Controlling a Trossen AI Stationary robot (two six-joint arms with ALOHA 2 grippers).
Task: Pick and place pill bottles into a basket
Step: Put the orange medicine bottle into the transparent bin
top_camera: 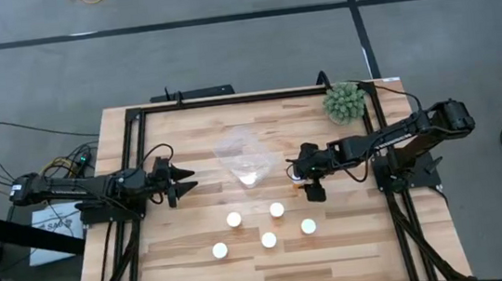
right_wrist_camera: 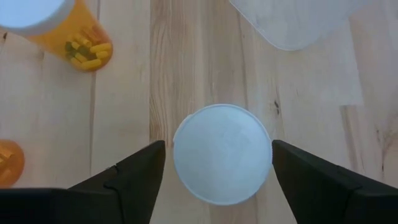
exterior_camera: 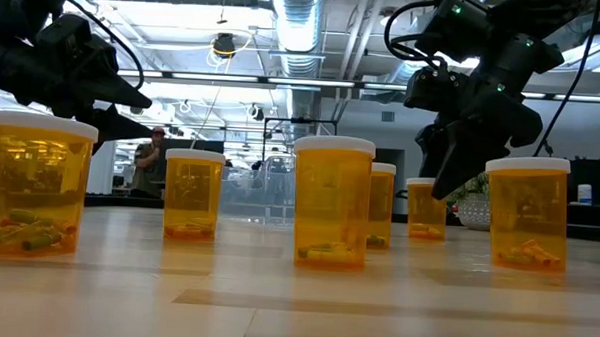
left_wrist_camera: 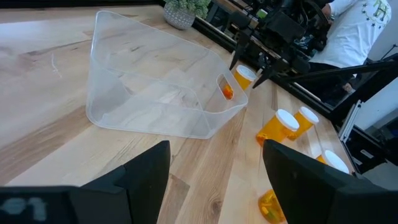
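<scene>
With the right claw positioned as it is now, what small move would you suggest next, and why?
Probably lower the right claw straight down and close it. In the right wrist view it hangs open, with a pill bottle's white cap centred between its fingers, apparently not yet gripped. The basket lies close by. The left claw waits open beside it.

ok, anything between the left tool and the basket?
Nothing. In the high view only bare table lies between the open left tool and the basket; the left wrist view shows the same.
</scene>
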